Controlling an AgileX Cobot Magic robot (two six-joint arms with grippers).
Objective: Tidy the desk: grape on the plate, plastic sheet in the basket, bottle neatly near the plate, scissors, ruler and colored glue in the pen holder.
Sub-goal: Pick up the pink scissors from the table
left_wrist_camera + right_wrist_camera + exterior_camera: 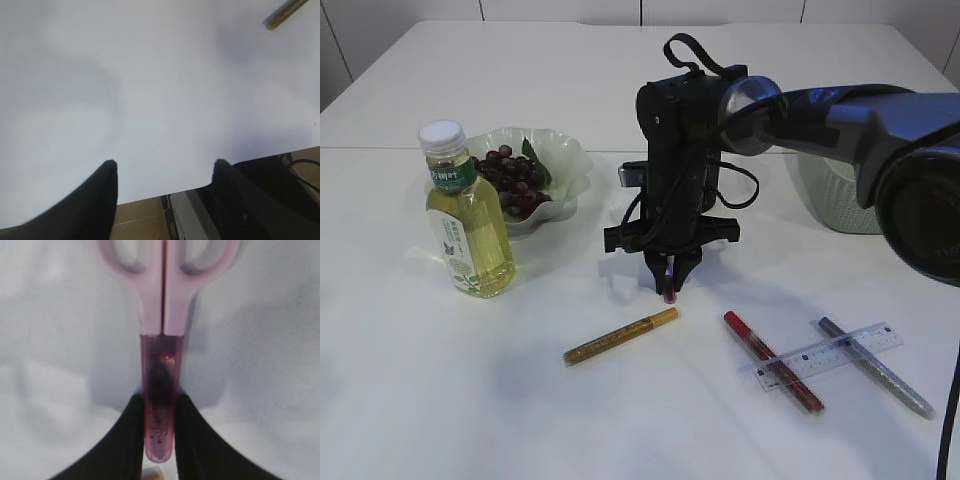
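Fingers [125,440] clamp scissors [161,390]; gold glue pen [621,337] just beside.

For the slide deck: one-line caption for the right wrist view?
Right gripper, jaws closed on the capped blade of the pink scissors, handles pointing away over the white table.

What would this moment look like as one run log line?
right claw: shut on pink plastic scissors | left claw: open, empty | grapes: on plate | bottle: beside plate
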